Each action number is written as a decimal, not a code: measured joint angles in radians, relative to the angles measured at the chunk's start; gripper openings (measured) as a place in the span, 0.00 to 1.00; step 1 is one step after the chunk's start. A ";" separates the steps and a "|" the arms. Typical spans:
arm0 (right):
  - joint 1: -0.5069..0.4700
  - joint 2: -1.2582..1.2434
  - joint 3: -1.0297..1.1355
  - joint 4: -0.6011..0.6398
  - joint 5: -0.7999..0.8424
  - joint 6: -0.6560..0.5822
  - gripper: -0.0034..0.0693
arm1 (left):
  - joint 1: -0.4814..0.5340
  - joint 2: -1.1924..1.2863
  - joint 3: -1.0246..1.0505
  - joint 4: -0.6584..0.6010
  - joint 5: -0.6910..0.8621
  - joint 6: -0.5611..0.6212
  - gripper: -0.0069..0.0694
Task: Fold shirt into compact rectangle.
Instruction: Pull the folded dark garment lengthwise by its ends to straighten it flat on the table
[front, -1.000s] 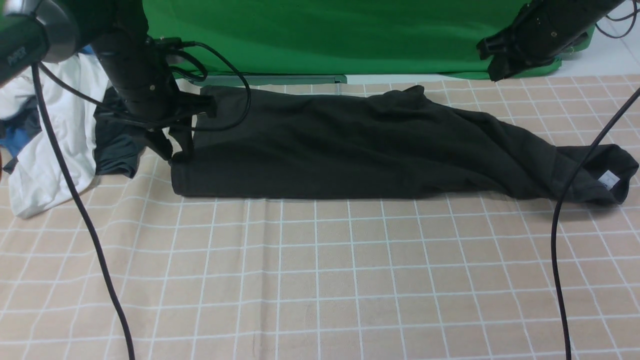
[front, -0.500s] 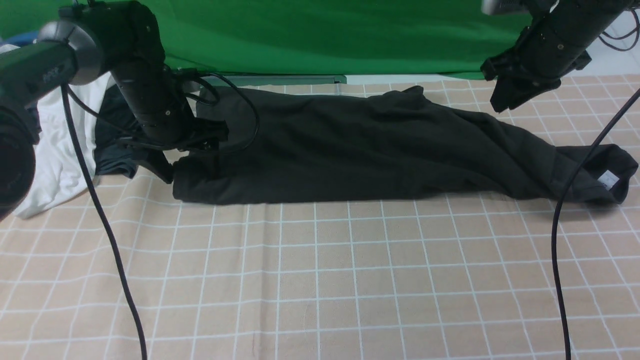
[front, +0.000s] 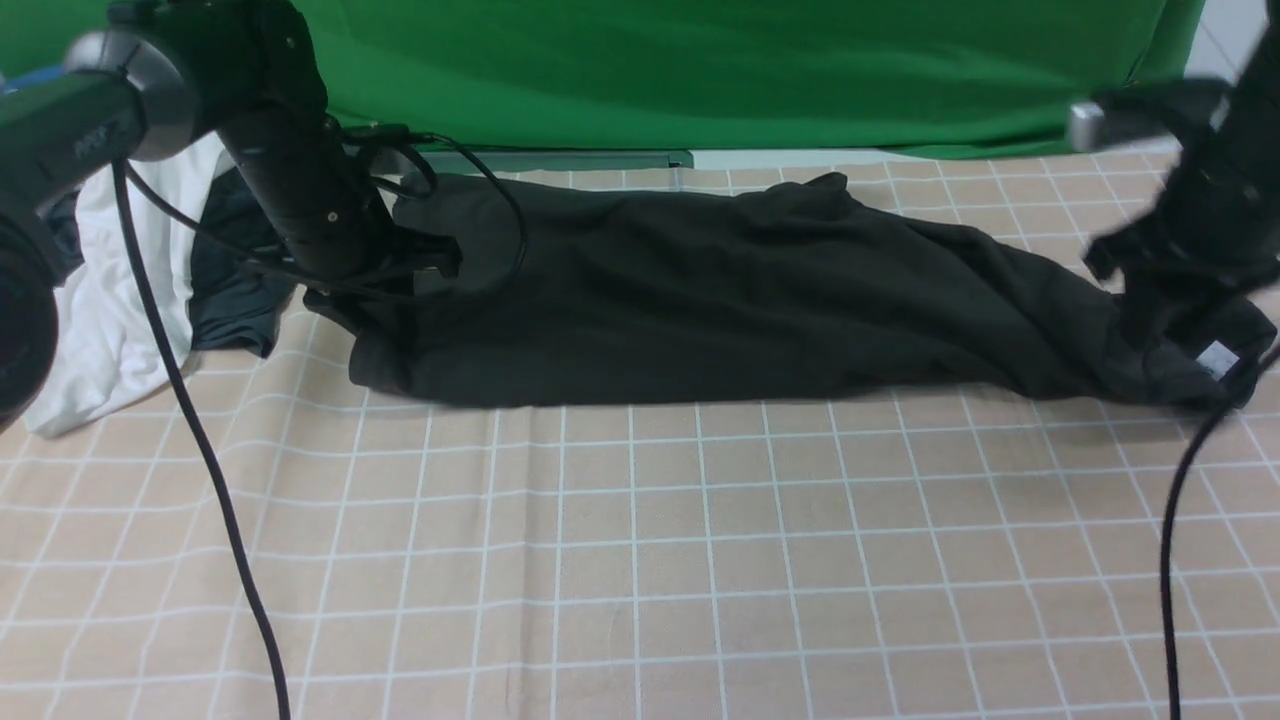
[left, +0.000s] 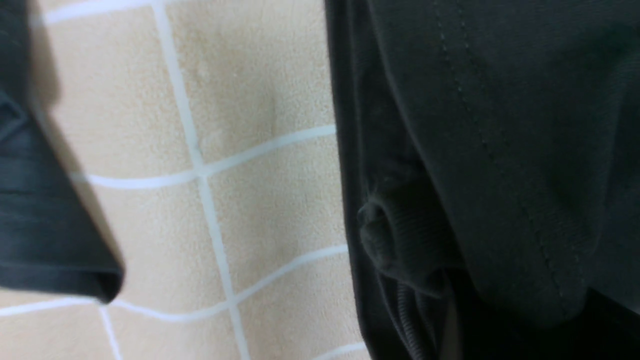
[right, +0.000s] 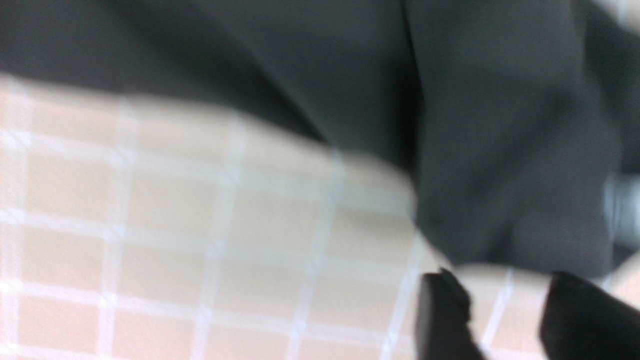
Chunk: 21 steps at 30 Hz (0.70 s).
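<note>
The black shirt (front: 720, 290) lies as a long crumpled band across the far half of the table, its white neck label (front: 1215, 358) at the right end. My left gripper (front: 345, 312) is down at the shirt's left end. In the left wrist view the stitched hem (left: 500, 125) is bunched into my left jaws, which are shut on the fabric. My right gripper (front: 1145, 315) hangs blurred over the collar end. In the right wrist view its two black fingers (right: 445, 310) stand apart with bare cloth between them, just off the shirt's edge (right: 500, 150).
A white garment (front: 110, 290) and a smaller dark teal garment (front: 235, 300) lie just left of my left arm. Black cables (front: 200, 450) hang down on both sides. A green backdrop (front: 700, 70) closes off the back. The checked beige tablecloth (front: 640, 560) covers the table.
My right arm came down from the back right to the shirt's collar end, its jaws widening. My left gripper closed on the left hem, and that corner is drawn up slightly.
</note>
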 joint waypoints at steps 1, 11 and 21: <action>-0.012 -0.007 0.051 -0.004 -0.019 0.005 0.67 | 0.000 -0.008 0.000 0.003 0.000 0.002 0.21; -0.007 -0.008 0.182 -0.011 -0.286 0.006 0.86 | 0.000 -0.017 0.000 0.010 0.004 0.002 0.21; 0.007 0.037 0.180 -0.083 -0.527 0.024 0.25 | 0.000 -0.017 0.000 0.010 0.005 0.005 0.21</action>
